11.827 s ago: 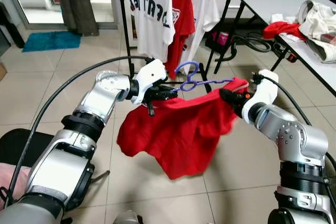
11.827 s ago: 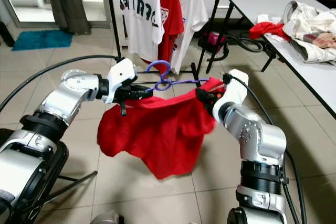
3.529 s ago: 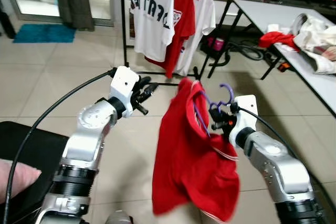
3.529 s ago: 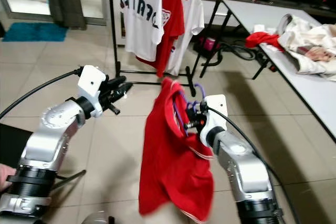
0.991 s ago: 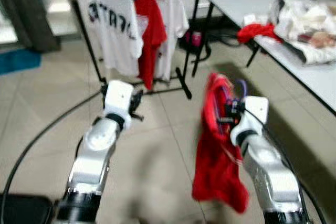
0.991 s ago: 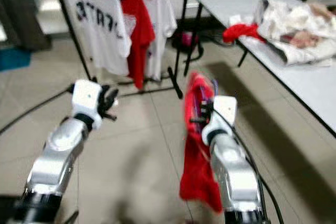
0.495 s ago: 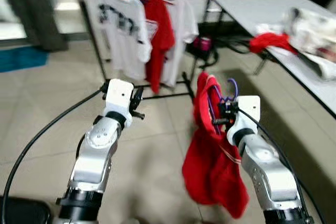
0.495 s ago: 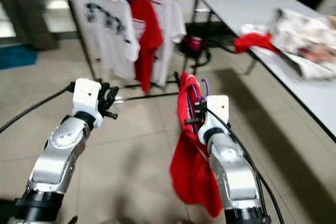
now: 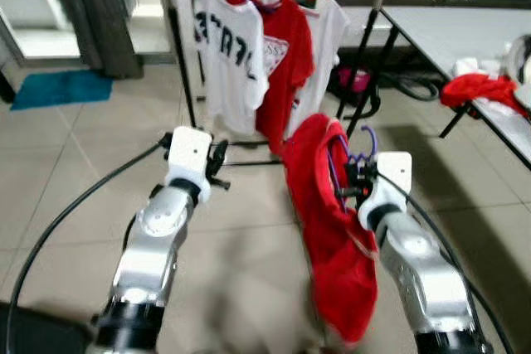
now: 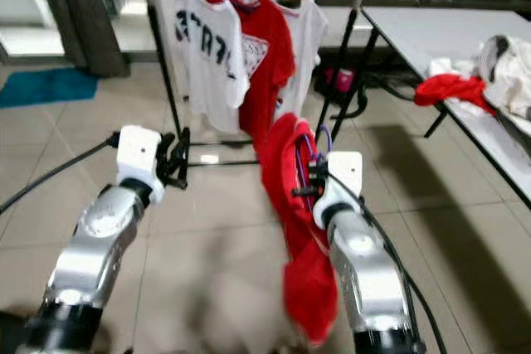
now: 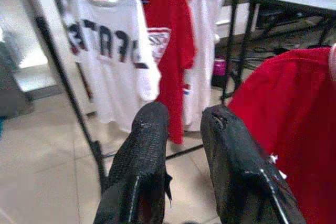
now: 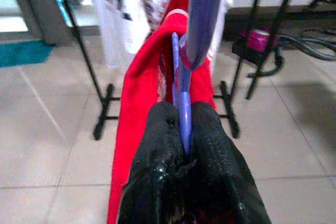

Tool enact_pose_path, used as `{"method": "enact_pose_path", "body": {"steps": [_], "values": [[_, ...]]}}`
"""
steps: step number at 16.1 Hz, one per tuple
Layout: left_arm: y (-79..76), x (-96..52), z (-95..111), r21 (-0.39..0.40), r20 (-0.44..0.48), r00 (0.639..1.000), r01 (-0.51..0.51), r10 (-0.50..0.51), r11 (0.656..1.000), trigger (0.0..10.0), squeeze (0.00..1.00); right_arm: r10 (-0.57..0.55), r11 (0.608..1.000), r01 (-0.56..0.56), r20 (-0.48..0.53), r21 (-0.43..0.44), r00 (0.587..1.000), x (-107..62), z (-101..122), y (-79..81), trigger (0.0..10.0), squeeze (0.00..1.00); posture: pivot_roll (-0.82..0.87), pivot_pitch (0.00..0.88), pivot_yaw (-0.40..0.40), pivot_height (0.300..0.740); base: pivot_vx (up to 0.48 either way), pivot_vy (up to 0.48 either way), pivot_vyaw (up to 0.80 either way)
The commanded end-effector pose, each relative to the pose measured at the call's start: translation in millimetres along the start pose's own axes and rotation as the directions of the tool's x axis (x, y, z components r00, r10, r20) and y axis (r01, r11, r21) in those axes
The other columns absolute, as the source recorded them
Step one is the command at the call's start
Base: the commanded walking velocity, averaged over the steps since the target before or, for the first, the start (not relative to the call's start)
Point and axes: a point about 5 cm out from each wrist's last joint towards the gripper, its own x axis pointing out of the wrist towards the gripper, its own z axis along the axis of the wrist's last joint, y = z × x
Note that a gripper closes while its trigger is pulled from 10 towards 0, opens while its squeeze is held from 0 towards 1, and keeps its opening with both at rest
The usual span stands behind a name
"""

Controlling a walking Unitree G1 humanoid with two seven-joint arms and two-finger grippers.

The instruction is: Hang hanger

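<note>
Pale square floor tiles (image 9: 75,147) run back to a black metal clothes rack (image 9: 187,80), where a white printed shirt (image 9: 224,55), a red shirt (image 9: 286,64) and a plain white shirt (image 9: 328,35) hang limp from thin hangers. Off to the right, a white table (image 9: 465,31) carries a crumpled red cloth (image 9: 485,89).

Out front, the right gripper (image 12: 181,145) has its two textured black fingers clenched on the thin purple hanger (image 12: 184,95), whose curved hook rises above the wrist. A soft red shirt (image 9: 332,230) is draped on that hanger, its folds drooping down beside the silver forearm toward the floor, short of the rack.

Held up level with it, the left gripper (image 11: 181,129) grasps nothing; its rough-surfaced fingers (image 11: 149,140) stand slightly parted, pointing at the hanging shirts.
</note>
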Motion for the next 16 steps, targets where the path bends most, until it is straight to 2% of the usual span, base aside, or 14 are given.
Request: {"method": "enact_pose_path", "body": {"steps": [1,11,16], "values": [[-3.4,0.7,3.7,0.007,0.011,1.000,0.016,-0.016,1.000,10.0,0.00,-0.017,1.000,0.017,0.057,0.000,0.998,-0.6,11.3,-2.9,10.0,0.00,-0.02,0.023,-0.043,0.740,0.330,0.000,0.00],[-3.4,1.1,4.9,0.003,0.012,1.000,0.018,-0.018,1.000,10.0,0.00,-0.031,0.999,0.031,0.049,0.017,0.998,0.1,10.8,-3.9,10.0,0.00,-0.02,0.035,-0.045,0.740,0.341,0.000,0.00],[-0.4,2.0,4.5,0.026,0.006,1.000,-0.008,0.008,1.000,10.0,0.00,-0.041,0.999,0.040,0.043,0.036,0.998,1.1,11.0,-3.8,10.0,0.00,-0.01,0.044,-0.035,0.740,0.343,0.000,0.00]]}}
